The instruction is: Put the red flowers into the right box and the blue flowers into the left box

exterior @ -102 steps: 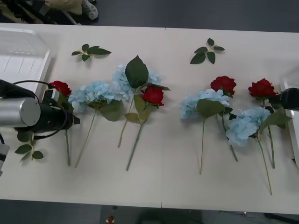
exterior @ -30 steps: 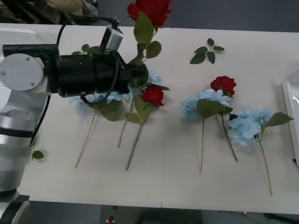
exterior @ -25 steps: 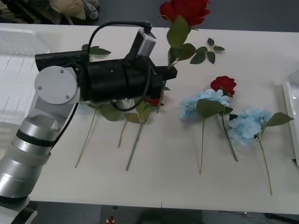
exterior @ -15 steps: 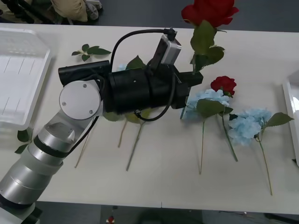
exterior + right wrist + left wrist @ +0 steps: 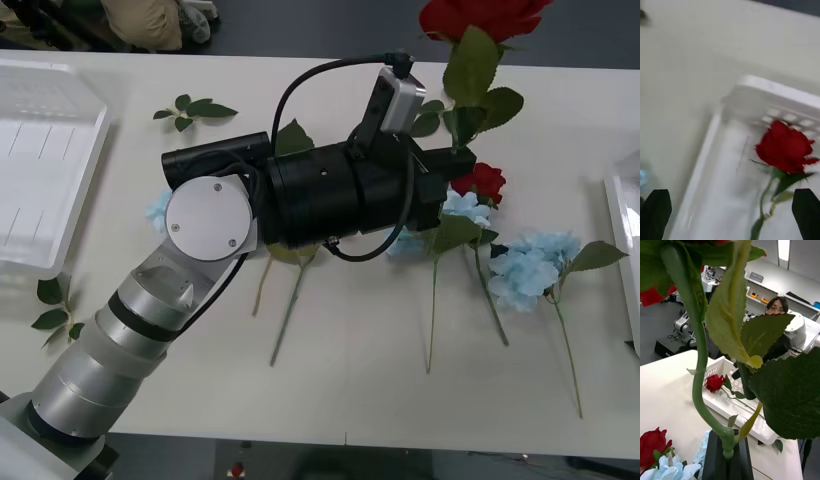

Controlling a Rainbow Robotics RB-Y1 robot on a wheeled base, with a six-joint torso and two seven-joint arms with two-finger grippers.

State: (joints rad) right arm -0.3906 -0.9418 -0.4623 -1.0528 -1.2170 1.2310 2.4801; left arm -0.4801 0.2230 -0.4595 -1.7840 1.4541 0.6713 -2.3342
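My left gripper (image 5: pixel 463 158) reaches across the table toward the right, shut on the stem of a red rose (image 5: pixel 470 15) held high and upright. In the left wrist view the stem (image 5: pixel 700 363) is pinched between the black fingers (image 5: pixel 715 461). Another of the red flowers (image 5: pixel 483 181) lies on the table beside blue flowers (image 5: pixel 528 266). More blue flowers (image 5: pixel 157 211) lie partly hidden under the arm. The left box (image 5: pixel 45 150) is at the far left. The right box (image 5: pixel 763 95) holds a red rose (image 5: pixel 785 147), and my right gripper (image 5: pixel 730 205) hovers open over it.
Loose leaf sprigs lie at the back (image 5: pixel 195 108) and at the left front (image 5: pixel 55 305). The right box's rim (image 5: pixel 622 250) shows at the table's right edge. Long stems (image 5: pixel 290 310) stretch toward the front edge.
My left arm has lifted a red rose off the left side and carried it rightward over the table. The rose by the right edge is now in the right box.
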